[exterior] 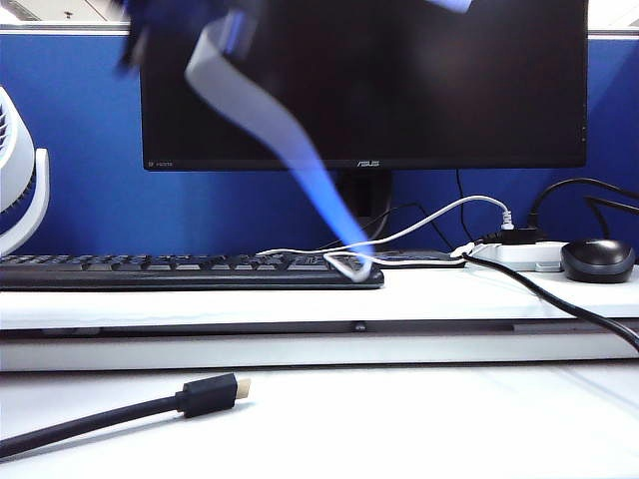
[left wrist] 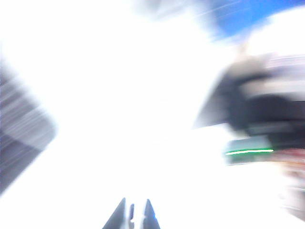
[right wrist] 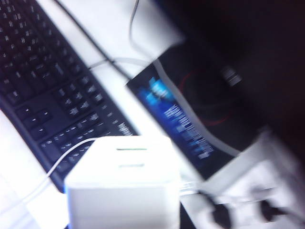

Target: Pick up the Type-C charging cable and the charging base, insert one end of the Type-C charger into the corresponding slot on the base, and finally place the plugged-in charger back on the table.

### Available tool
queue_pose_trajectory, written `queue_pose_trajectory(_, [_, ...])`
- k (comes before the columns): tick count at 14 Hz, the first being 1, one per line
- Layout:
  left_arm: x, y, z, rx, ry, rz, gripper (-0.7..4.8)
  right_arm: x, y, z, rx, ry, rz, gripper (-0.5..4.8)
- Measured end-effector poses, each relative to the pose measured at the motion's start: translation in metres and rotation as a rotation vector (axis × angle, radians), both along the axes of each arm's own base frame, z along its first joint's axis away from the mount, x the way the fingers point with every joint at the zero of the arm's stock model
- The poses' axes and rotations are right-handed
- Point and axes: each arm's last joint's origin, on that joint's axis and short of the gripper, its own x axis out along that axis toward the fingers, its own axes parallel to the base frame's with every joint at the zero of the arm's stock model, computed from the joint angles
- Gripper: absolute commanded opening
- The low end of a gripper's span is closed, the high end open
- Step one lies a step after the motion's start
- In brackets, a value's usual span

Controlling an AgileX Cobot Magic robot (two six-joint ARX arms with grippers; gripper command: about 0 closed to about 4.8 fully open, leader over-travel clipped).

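Observation:
My right gripper [right wrist: 123, 215] is shut on the charging base [right wrist: 125, 188], a white block whose end face with two slots points toward the camera. It hangs above the keyboard [right wrist: 43, 81]; the block hides the fingers. The Type-C charging cable [exterior: 424, 222], thin and white, runs across the ledge to a loop [exterior: 346, 264] at the keyboard's right end. A blurred pale streak rises from that loop to my left arm [exterior: 170, 30] at the top left. In the washed-out, smeared left wrist view, my left gripper [left wrist: 135, 211] is shut with a thin sliver between its tips.
A black monitor [exterior: 399, 80] stands behind the keyboard [exterior: 180, 269] on the raised ledge. A white power strip [exterior: 519, 256] and black mouse [exterior: 597, 259] sit at the right. A black cable with a gold-tipped plug [exterior: 215, 392] lies on the table [exterior: 449, 419].

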Motion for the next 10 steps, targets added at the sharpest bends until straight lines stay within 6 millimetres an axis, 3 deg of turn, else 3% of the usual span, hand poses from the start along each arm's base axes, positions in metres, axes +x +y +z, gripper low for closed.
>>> queue_pose_trajectory(3, [-0.004,-0.002,0.032,-0.231,-0.001,-0.140,-0.06,-0.023,-0.010,0.024,0.017,-0.168,0.105,-0.01])
queue_pose_trajectory(6, [-0.003,-0.004,0.040,-0.350,0.061,-0.219,-0.06,-0.033,-0.011,0.039,0.069,-0.293,0.239,-0.01])
queue_pose_trajectory(10, [-0.001,-0.005,0.046,-0.401,0.125,-0.252,-0.06,-0.032,-0.010,0.040,0.012,-0.356,0.304,-0.01])
